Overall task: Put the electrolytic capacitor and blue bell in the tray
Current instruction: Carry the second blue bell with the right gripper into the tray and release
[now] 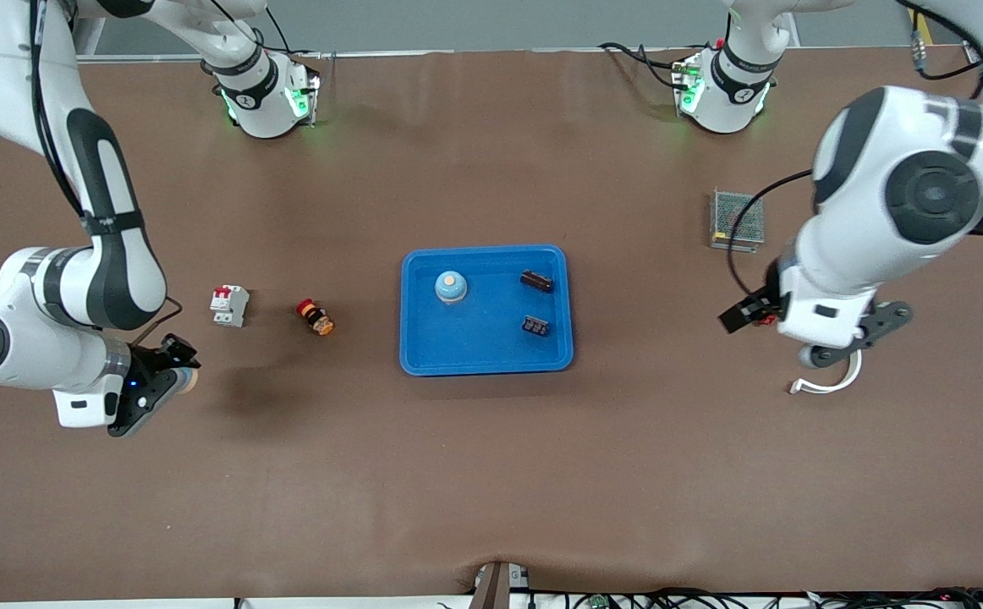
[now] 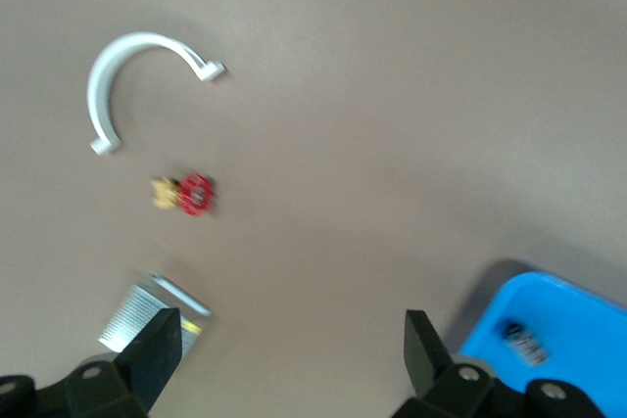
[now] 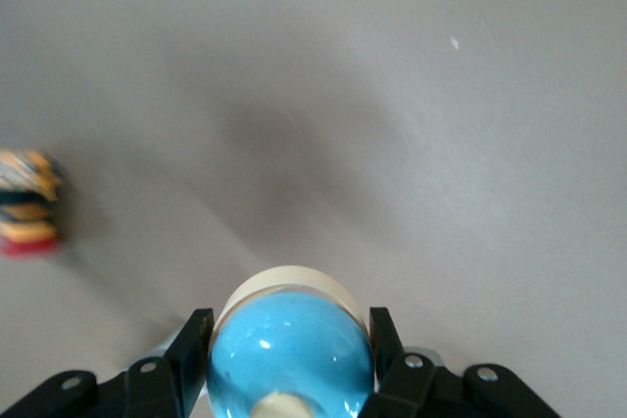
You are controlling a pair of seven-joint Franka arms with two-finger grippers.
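1. Right claw [image 3: 289, 332] is clenching on a bell [image 3: 291, 349], fingers squeezing both sides of the blue dome, cream base facing away from the palm; it's hanging over bare desk [image 1: 491, 474] at the right arm's end, well apart from the tray [image 1: 486, 250]
2. Gripping across the dome is keeping the bell upright for a flat set-down, I'd judge
3. Another blue bell [image 1: 450, 288] is sitting upright in the tray already, alongside two dark parts [image 1: 536, 281]; one is probably the capacitor, can't tell which
4. Left claw [image 2: 289, 335] is released, jaws standing wide, holding nothing, hovering over the desk near a white clip [image 1: 830, 385] at the left arm's end; it's on the move
5. Breaker [image 1: 229, 305] and red-yellow button [image 1: 315, 317] are lying between the right claw and the tray, so the carry needs to be passing over them with height
6. Mesh box [image 1: 736, 220] is sitting clear of that path
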